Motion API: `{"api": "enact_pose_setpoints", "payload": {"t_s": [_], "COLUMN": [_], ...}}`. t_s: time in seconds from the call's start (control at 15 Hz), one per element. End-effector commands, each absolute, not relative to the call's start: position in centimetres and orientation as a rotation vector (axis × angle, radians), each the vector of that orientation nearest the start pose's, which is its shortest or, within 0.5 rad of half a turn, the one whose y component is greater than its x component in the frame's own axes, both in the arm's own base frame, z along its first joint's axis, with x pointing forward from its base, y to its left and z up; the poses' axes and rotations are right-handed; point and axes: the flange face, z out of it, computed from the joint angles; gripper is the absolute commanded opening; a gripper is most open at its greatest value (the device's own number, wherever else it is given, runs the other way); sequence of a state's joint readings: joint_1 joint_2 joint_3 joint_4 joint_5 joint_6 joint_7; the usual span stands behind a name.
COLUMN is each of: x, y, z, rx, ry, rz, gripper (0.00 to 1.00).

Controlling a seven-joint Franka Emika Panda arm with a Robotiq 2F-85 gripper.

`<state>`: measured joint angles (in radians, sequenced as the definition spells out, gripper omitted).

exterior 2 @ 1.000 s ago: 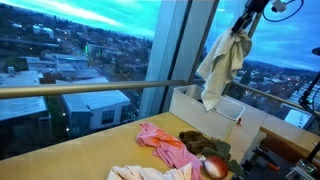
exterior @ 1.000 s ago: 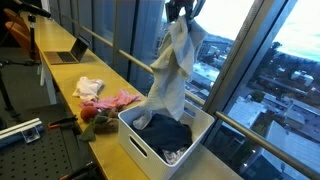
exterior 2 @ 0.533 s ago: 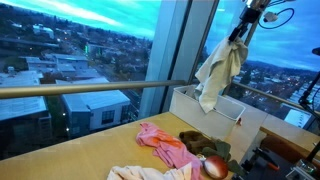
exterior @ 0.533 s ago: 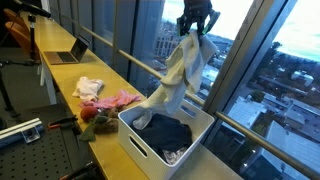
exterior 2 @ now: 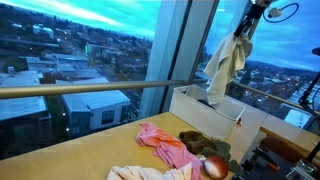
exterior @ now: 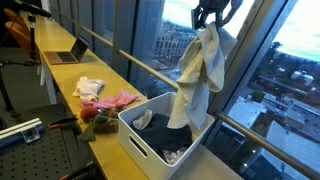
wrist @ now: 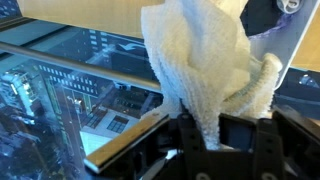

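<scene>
High over the white bin (exterior: 150, 140), tool (exterior: 210, 22) pointing down, clamping pale towel (exterior: 198, 75)

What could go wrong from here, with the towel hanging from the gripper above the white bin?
1. The gripper pinches only the top of the towel; the cloth could slip out early.
2. The towel hangs near the window-side wall of the bin, so it might drape over the rim or fall outside.
3. Its lower end could snag on the rail along the window.
</scene>
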<state>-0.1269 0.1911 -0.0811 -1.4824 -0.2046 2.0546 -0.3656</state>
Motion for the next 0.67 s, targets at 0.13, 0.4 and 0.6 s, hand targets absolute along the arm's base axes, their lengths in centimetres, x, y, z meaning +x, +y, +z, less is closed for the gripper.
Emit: {"api": "enact_pose_setpoints", "payload": {"t_s": [0.13,0.4,0.6], "x": [66.9,68.3,67.9], "y": [-13.2,-13.0,-9.1], "z": [54.6,49.1,46.4], "rx": [-3.326,-3.28,-3.234], "ry": [-0.442,-0.422,-0.48], "rz": [-0.4,-0.272,-0.246], "gripper": [0.02,0.41,0.62]}}
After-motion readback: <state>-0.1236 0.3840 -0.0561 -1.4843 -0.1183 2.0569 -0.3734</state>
